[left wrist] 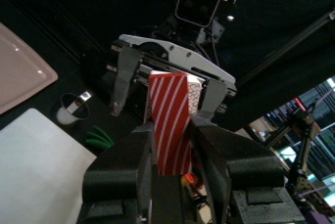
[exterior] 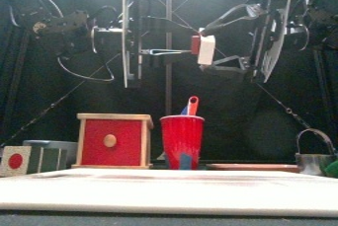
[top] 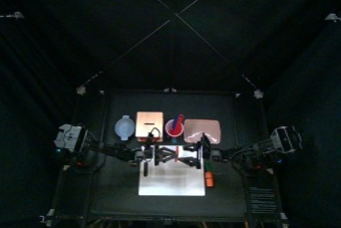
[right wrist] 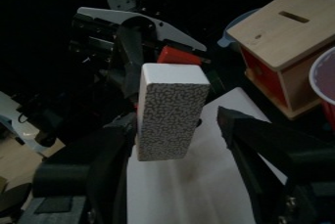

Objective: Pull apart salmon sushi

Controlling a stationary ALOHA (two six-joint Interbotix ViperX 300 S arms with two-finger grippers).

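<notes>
Salmon sushi hangs in one piece above the table: its striped red-and-white salmon top (left wrist: pixel 171 120) sits clamped between the left gripper (left wrist: pixel 174 174)'s jaws, while the white speckled rice block (right wrist: pixel 171 111) stands between the right gripper (right wrist: pixel 177 159)'s jaws. Those right jaws do not press the block yet. Seen from the front, both grippers face each other with the pieces joined, high over a red cup (exterior: pixel 183 141) and a wooden box (exterior: pixel 114 139).
</notes>
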